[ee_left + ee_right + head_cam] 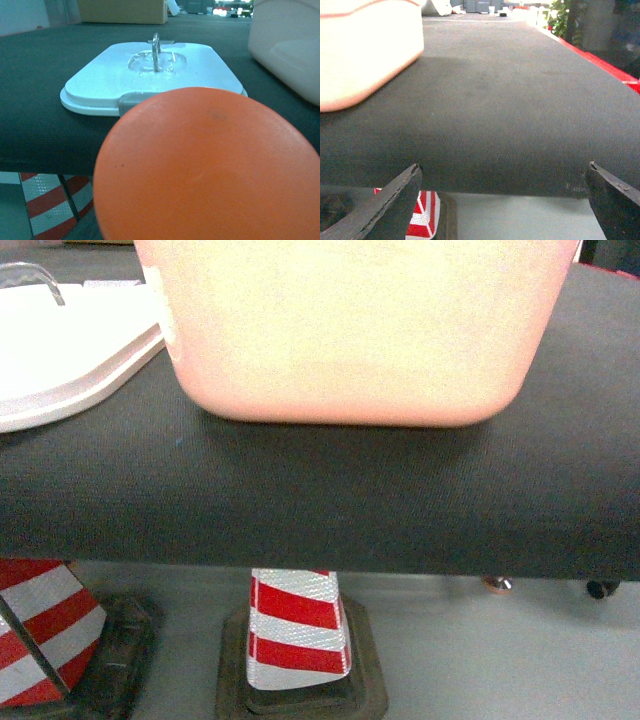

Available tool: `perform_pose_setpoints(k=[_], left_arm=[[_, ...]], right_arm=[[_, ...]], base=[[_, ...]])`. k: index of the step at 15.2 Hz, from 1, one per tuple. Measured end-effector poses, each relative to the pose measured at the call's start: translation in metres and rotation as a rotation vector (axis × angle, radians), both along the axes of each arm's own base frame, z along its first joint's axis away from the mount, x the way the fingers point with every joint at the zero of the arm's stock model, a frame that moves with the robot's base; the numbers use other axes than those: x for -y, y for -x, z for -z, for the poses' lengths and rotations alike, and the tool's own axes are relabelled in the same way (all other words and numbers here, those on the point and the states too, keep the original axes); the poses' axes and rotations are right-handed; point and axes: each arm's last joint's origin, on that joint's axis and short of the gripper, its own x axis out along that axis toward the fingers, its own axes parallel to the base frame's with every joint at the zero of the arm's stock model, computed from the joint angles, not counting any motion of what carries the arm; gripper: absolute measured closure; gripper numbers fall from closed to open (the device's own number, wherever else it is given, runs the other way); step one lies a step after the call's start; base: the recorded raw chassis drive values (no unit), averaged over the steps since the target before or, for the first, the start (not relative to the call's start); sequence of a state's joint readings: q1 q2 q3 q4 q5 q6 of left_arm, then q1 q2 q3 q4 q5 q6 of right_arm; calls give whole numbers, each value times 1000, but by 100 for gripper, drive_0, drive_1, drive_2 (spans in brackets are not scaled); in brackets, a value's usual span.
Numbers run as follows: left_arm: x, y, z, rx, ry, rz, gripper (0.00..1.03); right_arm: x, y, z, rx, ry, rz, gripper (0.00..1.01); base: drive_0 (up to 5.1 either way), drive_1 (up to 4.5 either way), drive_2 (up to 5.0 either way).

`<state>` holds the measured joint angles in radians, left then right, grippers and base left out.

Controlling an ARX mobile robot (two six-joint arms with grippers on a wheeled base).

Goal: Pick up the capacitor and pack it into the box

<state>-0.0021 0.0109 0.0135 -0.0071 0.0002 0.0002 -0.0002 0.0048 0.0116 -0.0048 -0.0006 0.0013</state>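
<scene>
The box (350, 330) was cropped at 12 o'clock. An orange object (207, 167) hid the left gripper, which was most likely holding it. The right gripper (502, 200) stood spread.

No readable text, labels or numbers anywhere — box (350, 330) blank (lid (150, 75) too).

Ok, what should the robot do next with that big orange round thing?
Probably lift the orange round object rightward, over the pale pink plastic tub. The tub's light-grey lid already lies off on the black table, so it looks open, and the right tool hangs open with nothing in it.
</scene>
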Motion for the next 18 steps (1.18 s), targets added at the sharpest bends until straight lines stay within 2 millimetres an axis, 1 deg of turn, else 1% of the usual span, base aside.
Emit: perform_pose_setpoints(k=[18], left_arm=[[0, 0, 0, 1, 0, 0, 59]], right_arm=[[0, 0, 0, 0, -1, 1, 3]], base=[[0, 0, 0]])
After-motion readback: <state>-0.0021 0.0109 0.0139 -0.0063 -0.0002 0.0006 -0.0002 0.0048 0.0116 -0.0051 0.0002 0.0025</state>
